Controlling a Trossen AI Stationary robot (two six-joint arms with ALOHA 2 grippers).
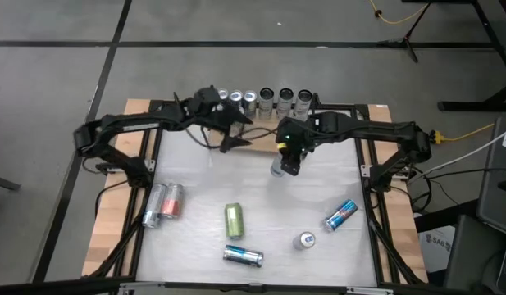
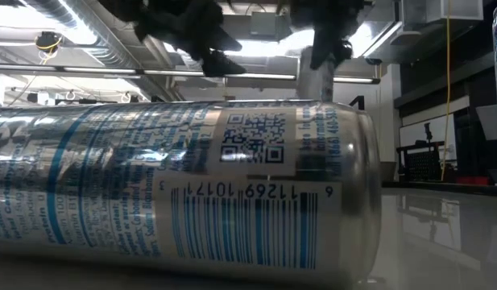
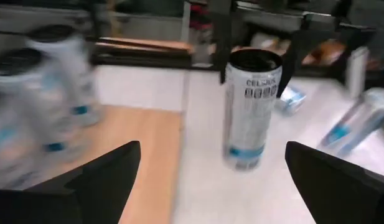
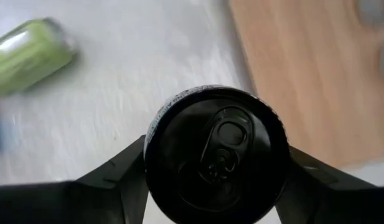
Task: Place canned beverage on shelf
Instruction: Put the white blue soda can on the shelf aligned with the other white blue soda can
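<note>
Filling the low view, nearest your lens, one silver can (image 2: 176,185) lies on its side, long axis across the picture, barcode facing you. Behind it, above, the right gripper (image 2: 329,48) holds a slim can (image 2: 316,80) upright.

High view: your right gripper (image 1: 287,160) is half closed around that silver-white can (image 1: 280,166), clear of the loose cans and just in front of the shelf (image 1: 261,139). Its long axis runs vertical. Your left gripper (image 1: 228,131) hovers over the shelf's left part, fingers spread wide, holding nothing. Count on the shelf: six cans (image 1: 265,100) standing in a row along the back. Count loose on the table (image 1: 203,188): two lying side by side at left, one green, one silver-blue at the near edge, one upright, one blue on its side at right.

Left wrist view: released fingers (image 3: 98,180) frame the held can (image 3: 251,109), upright above the table beside the wooden board (image 3: 148,149).

Right wrist view: both fingers (image 4: 117,177) press the can's black top (image 4: 216,152) from either side; pull tab faces you
</note>
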